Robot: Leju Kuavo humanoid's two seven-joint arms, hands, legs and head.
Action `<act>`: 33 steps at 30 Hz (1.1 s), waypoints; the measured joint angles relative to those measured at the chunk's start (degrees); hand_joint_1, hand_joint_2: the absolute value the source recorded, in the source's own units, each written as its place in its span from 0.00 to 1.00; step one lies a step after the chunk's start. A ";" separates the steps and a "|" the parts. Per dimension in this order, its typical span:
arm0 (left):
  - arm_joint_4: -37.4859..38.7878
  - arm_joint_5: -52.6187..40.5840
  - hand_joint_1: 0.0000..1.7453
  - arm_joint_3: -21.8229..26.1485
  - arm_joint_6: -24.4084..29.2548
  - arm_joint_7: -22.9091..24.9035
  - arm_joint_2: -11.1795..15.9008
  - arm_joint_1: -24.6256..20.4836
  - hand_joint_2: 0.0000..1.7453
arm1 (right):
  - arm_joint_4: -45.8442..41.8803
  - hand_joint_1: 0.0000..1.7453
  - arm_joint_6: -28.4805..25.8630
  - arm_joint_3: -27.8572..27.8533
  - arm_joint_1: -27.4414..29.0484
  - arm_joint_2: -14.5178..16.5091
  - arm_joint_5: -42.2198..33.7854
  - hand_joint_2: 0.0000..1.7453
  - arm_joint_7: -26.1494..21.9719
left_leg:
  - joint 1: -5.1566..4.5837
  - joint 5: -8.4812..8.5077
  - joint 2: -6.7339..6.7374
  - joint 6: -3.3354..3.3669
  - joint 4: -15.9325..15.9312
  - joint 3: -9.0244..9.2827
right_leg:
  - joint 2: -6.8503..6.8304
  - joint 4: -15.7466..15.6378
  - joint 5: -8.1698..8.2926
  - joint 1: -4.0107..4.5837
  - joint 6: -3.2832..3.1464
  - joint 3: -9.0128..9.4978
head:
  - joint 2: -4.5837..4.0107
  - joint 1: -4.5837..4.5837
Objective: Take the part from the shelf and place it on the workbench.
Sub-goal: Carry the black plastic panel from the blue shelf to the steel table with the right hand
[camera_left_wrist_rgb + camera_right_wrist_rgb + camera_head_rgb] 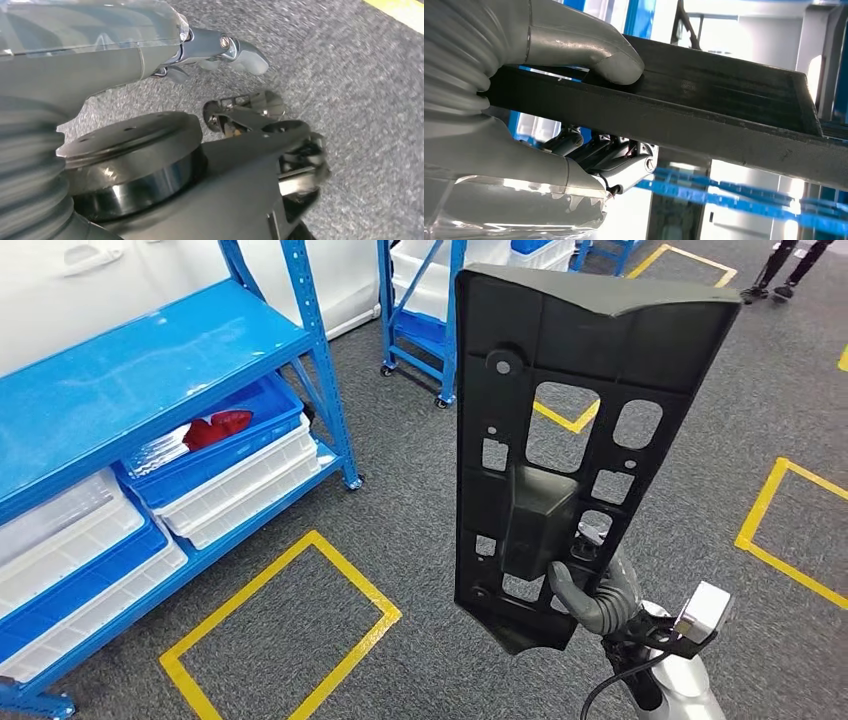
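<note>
The part [560, 370] is a long black plastic panel with several cut-outs. It stands upright in the head view, right of centre. My right hand [600, 595] grips its lower end from behind, fingers wrapped around the edge. In the right wrist view the thumb [594, 52] presses on one face of the panel [724, 110] and the dark fingers [614, 160] clamp the other face. My left hand [215, 50] hangs over the grey carpet with its fingers loosely extended and holds nothing.
A blue shelf rack [150, 360] stands at the left with white and blue bins [240, 475]; one blue bin holds a red item [215, 427]. A second blue rack [420, 330] is behind. Yellow tape rectangles [290, 630] mark the carpet. A person's legs [790, 265] show at the far right.
</note>
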 joint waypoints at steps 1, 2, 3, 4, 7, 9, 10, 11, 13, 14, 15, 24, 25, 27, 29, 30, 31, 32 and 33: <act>0.00 0.00 0.00 -0.02 0.00 -0.06 0.00 -0.02 1.00 | -0.27 0.79 -0.04 -0.19 0.29 -0.09 0.01 1.00 -0.03 | 0.03 2.22 -0.87 0.21 -4.02 1.80 | 0.73 0.19 -0.06 -0.03 0.10 -0.01 | 0.00 0.00; 0.00 -0.01 0.00 -0.03 0.00 -0.09 0.01 -0.05 1.00 | -0.57 0.79 -0.07 -0.39 0.52 -0.15 0.01 1.00 -0.10 | 0.13 3.80 -2.17 0.45 -7.90 3.54 | 1.40 0.47 -0.15 0.06 0.31 -0.13 | 0.00 0.00; 0.00 -0.01 0.00 -0.05 0.00 -0.09 0.01 -0.09 1.00 | -0.86 0.79 -0.09 -0.62 0.70 -0.26 0.03 1.00 -0.19 | 0.20 4.67 -3.30 0.64 -10.64 4.79 | 2.07 0.71 -0.17 0.06 0.60 -0.35 | 0.00 -0.01; 0.00 -0.01 0.00 -0.06 0.00 -0.08 0.01 -0.11 1.00 | -1.10 0.79 -0.10 -0.81 0.86 -0.34 0.08 1.00 -0.26 | 0.17 4.85 -4.09 0.82 -12.13 5.45 | 2.68 0.85 -0.14 -0.02 0.96 -0.62 | 0.00 -0.01; 0.00 -0.01 0.00 -0.12 0.02 -0.05 -0.03 -0.35 1.00 | -1.77 0.79 -0.35 -1.28 1.51 -0.52 0.49 1.00 -0.32 | 0.10 4.98 -2.90 1.64 -13.03 5.81 | 3.90 0.82 0.20 -0.33 2.17 -1.19 | 0.00 0.00; 0.00 0.10 0.00 -0.16 0.05 -0.05 -0.09 -0.66 1.00 | -2.22 0.79 -0.49 -1.52 1.59 -0.68 0.80 1.00 -0.31 | 0.30 5.41 -1.52 2.36 -13.72 6.05 | 1.41 3.27 -1.31 -0.18 2.71 -2.41 | 0.00 0.01; 0.00 0.21 0.00 -0.16 0.08 -0.07 -0.12 -0.70 1.00 | -2.37 0.79 -0.52 -1.57 1.48 -0.73 0.90 1.00 -0.28 | 0.29 5.50 -0.79 2.56 -13.87 6.11 | -0.49 6.24 -2.93 -0.18 2.90 -3.82 | 0.00 0.01; 0.00 0.34 0.00 -0.16 0.11 -0.07 -0.11 -0.63 1.00 | -2.47 0.79 -0.51 -1.58 1.30 -0.73 0.94 1.00 -0.25 | 0.22 5.48 -0.07 2.70 -13.91 6.09 | -1.97 10.03 -4.77 -0.21 3.13 -5.69 | 0.00 0.01; 0.00 0.56 0.00 -0.16 0.22 -0.09 -0.09 -0.35 1.00 | -2.50 0.79 -0.42 -1.57 1.16 -0.68 0.99 1.00 -0.10 | 0.09 5.38 1.45 2.72 -13.88 6.04 | -3.14 16.59 -7.15 -0.49 3.50 -8.88 | 0.00 0.00; 0.00 0.64 0.00 -0.16 0.27 -0.10 -0.08 -0.27 1.00 | -2.49 0.79 -0.27 -1.57 1.15 -0.67 1.01 1.00 -0.02 | 0.07 5.30 2.16 2.68 -13.87 6.04 | -3.40 17.35 -6.87 -0.61 3.61 -9.25 | 0.00 0.00; 0.00 0.69 0.00 -0.16 0.34 -0.12 -0.07 -0.24 1.00 | -2.49 0.79 -0.11 -1.56 1.10 -0.67 1.01 1.00 0.05 | 0.06 5.21 2.79 2.58 -13.85 6.10 | -3.69 15.72 -5.51 -0.69 3.64 -8.34 | 0.00 0.00; 0.00 0.75 0.00 -0.16 1.60 1.14 -0.02 -0.24 1.00 | -2.17 0.79 0.74 -1.42 -0.43 -0.58 0.45 1.00 -0.33 | -0.34 2.24 4.03 0.08 -11.39 6.28 | -5.06 0.21 -0.22 0.03 0.37 -0.59 | 0.00 0.00; 0.00 0.75 0.00 -0.16 1.73 1.29 0.01 -0.09 1.00 | -2.17 0.79 0.75 -1.40 -0.50 -0.49 0.44 1.00 -0.35 | -0.23 0.54 2.48 -0.08 -8.51 5.04 | -4.47 0.10 -0.14 -0.09 0.06 -0.52 | 0.00 0.00; 0.00 0.73 0.00 -0.16 1.97 1.56 0.15 0.52 1.00 | -2.17 0.79 0.71 -1.36 -0.34 -0.20 0.45 1.00 -0.46 | -0.21 -3.00 0.69 -0.15 -0.73 1.35 | -3.18 0.13 -0.15 0.04 -0.29 -0.54 | 0.00 0.00; 0.00 0.73 0.00 -0.15 2.25 1.80 0.34 1.26 1.00 | -2.17 0.79 0.63 -1.33 0.35 0.19 0.60 1.00 -0.78 | -0.21 -3.39 0.34 -0.07 3.18 -0.91 | -1.60 0.25 -0.20 0.19 -0.38 -0.52 | 0.00 0.00; 0.00 0.73 0.00 -0.14 2.38 1.92 0.42 1.53 1.00 | -2.19 0.79 0.61 -1.29 0.74 0.37 0.75 1.00 -1.00 | -0.21 -1.87 0.19 0.07 1.89 -0.62 | -0.75 0.35 -0.23 0.23 -0.36 -0.49 | 0.00 0.00; 0.00 0.75 0.00 -0.13 2.50 2.01 0.48 1.69 1.00 | -2.24 0.79 0.60 -1.25 1.04 0.56 0.90 1.00 -1.20 | -0.21 0.44 -0.29 0.29 -1.44 0.63 | 0.04 0.48 -0.27 0.25 -0.29 -0.47 | 0.00 0.00; 0.00 0.77 0.00 -0.10 2.59 2.04 0.58 1.81 1.00 | -2.32 0.79 0.60 -1.19 1.24 0.76 1.04 1.00 -1.35 | -0.17 2.59 -1.48 0.57 -5.45 2.18 | 0.75 0.63 -0.34 0.23 -0.19 -0.51 | 0.00 0.00; 0.00 0.80 0.00 -0.05 2.63 2.06 0.66 1.89 1.00 | -2.40 0.79 0.61 -1.10 1.32 0.95 1.19 1.00 -1.45 | -0.06 4.07 -2.68 0.78 -9.01 3.57 | 1.47 0.87 -0.41 0.28 -0.01 -0.63 | 0.00 0.00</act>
